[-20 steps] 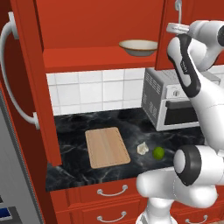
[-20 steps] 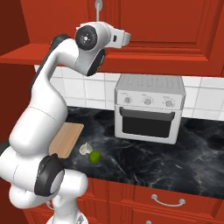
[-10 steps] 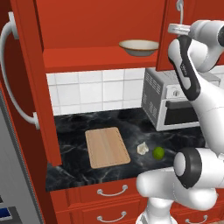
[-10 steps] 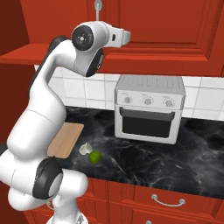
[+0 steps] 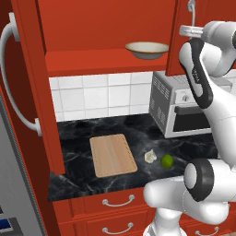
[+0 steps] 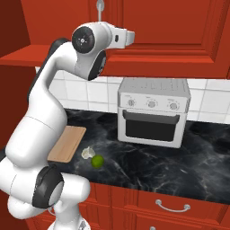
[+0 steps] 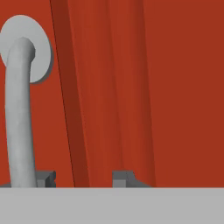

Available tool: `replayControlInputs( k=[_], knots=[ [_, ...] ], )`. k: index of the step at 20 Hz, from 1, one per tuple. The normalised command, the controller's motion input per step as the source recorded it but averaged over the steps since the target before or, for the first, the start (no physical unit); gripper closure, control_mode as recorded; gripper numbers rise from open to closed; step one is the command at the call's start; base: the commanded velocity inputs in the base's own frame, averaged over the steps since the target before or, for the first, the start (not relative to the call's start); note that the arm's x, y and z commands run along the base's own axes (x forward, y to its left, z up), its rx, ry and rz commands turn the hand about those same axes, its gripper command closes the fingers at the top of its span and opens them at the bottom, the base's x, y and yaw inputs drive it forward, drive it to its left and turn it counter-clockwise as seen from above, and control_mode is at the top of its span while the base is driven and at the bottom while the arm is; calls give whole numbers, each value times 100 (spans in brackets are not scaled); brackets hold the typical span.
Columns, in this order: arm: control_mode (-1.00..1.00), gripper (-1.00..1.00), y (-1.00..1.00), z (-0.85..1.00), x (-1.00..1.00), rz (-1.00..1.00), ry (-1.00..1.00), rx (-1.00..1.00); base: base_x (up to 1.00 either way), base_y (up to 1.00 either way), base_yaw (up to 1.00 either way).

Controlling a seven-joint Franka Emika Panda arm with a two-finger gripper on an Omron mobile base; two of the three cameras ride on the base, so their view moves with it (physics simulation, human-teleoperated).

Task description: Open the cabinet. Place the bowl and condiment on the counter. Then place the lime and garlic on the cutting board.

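The cabinet's left door (image 5: 32, 92) stands swung open. Its right door (image 5: 184, 37) is slightly open, with a curved silver handle (image 7: 19, 109). On the open shelf sits the cream bowl (image 5: 146, 49). My gripper (image 7: 85, 179) is up against the right door, open, and the handle runs just outside its left fingertip (image 7: 46, 178). From the left base, the gripper (image 5: 183, 31) is below the handle's upper end. On the black counter (image 5: 78, 179) lie the cutting board (image 5: 114, 155), the garlic (image 5: 150, 156) and the lime (image 5: 167, 161). The condiment is out of view.
A silver toaster oven (image 6: 152, 112) stands on the counter at the back, right of the garlic (image 6: 88, 153) and lime (image 6: 97, 161). Red drawers (image 5: 115, 203) run below the counter. My arm's white links (image 6: 45, 117) rise in front of the cutting board (image 6: 67, 143).
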Motion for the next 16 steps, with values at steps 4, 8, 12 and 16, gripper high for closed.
replayControlInputs(
  k=[4,8,12,16],
  knots=[
    [-100,100,-80,35,-55,0,0,2,0,0,0],
    [-100,100,-79,35,-52,0,0,2,0,0,0],
    [-100,100,-77,36,-50,0,0,1,0,0,0],
    [-100,100,-78,39,-51,0,0,1,0,0,0]
  ],
)
